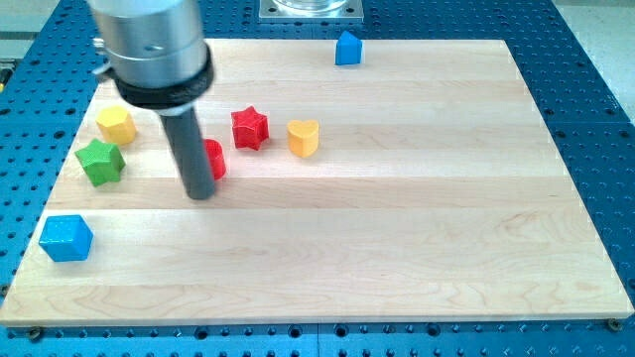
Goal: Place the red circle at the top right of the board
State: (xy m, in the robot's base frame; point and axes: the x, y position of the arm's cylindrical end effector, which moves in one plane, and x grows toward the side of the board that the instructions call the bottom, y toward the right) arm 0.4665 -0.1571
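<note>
Left of the frame's centre, my tip point(201, 194) stands upright against the half-hidden red circle block point(213, 158), no gripper showing, beside one red star block point(250, 128).

Items on the wooden board point(417, 248), counted by colour. Red blocks, two: one red star point(250, 128) and one red circle point(214, 159) (mostly hidden behind the rod, so only its right edge shows). Yellow blocks, two: one yellow heart point(304, 138) and one yellow block point(116, 125) of unclear shape. Blue blocks, two: one blue cube point(66, 238) and one blue block point(346, 48) with a peaked top. Green blocks, one: a green star point(100, 162). Visible blocks in total: seven. Rods, one, ending in my tip point(201, 195).
</note>
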